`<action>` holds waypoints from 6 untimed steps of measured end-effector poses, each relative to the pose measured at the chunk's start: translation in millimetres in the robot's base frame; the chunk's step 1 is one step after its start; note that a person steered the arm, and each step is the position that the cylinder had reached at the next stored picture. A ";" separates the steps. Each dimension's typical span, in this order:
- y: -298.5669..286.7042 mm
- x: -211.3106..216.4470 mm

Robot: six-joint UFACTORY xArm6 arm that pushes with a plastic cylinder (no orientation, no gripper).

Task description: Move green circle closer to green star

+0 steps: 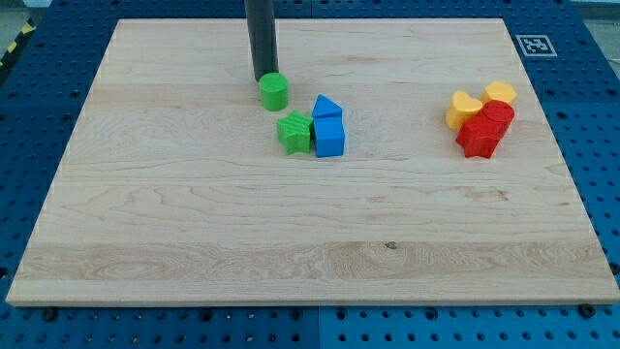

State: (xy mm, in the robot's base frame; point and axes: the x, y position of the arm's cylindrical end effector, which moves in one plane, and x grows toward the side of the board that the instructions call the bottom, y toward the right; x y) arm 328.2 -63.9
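Pale wooden board with visible lengthwise grain lies on a blue perforated table; a square fiducial tag sits just off the board's corner at the view's top right. We carry no jaws, only a straight dark rod, and it holds nothing; our tip rests on the board touching, or all but touching, the green circle from the view's top left. The green circle, a short matte cylinder, stands near the green star, which lies toward the view's bottom right of it with a narrow gap between them. The star presses against a blue cube; a blue triangle sits just above that cube, touching it. Well apart at the view's right we note a tight cluster: a yellow heart, a yellow block of unclear shape, and two red blocks stacked closely, shapes hard to make out. Bare wood spans the view's left and whole bottom half. All blocks sit within the board's edges.
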 end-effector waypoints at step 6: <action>17.9 32.0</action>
